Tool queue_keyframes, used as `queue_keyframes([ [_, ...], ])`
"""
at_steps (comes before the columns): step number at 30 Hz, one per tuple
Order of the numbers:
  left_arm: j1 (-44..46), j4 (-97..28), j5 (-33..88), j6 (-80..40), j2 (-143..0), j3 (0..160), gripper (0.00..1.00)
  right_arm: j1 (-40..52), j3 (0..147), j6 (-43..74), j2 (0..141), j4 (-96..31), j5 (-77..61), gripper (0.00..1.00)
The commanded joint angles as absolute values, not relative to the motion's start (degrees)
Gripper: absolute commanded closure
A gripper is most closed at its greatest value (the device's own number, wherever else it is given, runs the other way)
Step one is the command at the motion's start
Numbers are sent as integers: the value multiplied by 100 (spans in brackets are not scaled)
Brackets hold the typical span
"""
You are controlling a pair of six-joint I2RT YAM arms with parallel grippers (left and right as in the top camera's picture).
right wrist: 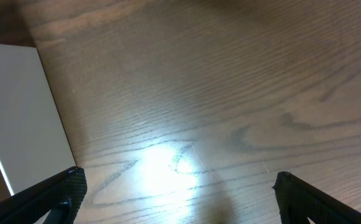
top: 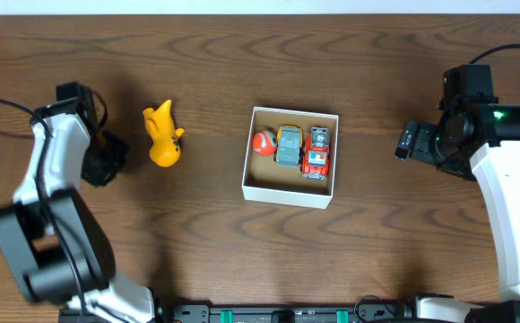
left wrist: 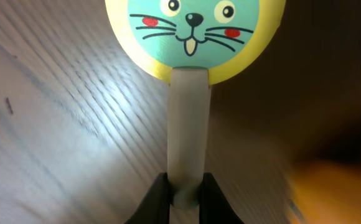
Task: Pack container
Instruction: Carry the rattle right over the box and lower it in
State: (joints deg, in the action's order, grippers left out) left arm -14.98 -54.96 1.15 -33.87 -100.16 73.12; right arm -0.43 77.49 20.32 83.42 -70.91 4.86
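Seen from overhead, the box sits open side up in the middle of the table. Three toys lie side by side across its far half: a red ball on the left, a grey car in the centre and a red truck on the right. A yellow toy lies on the wood well left of the box. The left gripper is just beyond that toy, but this view hides whatever it carries.

The left wrist view shows it. The left gripper has its fingers clamped on the pale handle of a paddle. The paddle's round head bears a teal cat face ringed in yellow and points away from the camera, over the wood. An orange-yellow blur at lower right is too soft to identify.

Overhead, the right gripper is to the right of the box and apart from it, and its jaws cannot be read from there. In the right wrist view the right gripper has its fingers spread wide over lit bare wood, with nothing between them. The box's white wall fills the left edge of that view, near the left-hand finger. None of the toys inside can be made out from here
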Motion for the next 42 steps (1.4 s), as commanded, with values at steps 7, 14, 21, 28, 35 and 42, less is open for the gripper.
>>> queue_keyframes([
  [7,694,-5505,89,-1734,-8073,7509,94,-80,7741,1964,8357,-7048,489,1],
  [14,2792,-5089,91,869,-7828,7487,94,-78,7741,1964,8357,-7048,489,1],
  [21,4023,-5065,89,3028,-8447,7269,94,-78,7741,1962,8357,-7052,491,1],
  [28,4123,-4783,86,3041,-9395,7269,94,-78,7741,1962,8357,-7052,491,1],
  [35,4123,-4506,84,3041,-9880,7269,73,-78,7741,1962,8357,-7057,491,1],
  [42,4123,-4512,78,3039,-9854,7271,56,-80,7738,1962,8357,-7054,491,1],
])
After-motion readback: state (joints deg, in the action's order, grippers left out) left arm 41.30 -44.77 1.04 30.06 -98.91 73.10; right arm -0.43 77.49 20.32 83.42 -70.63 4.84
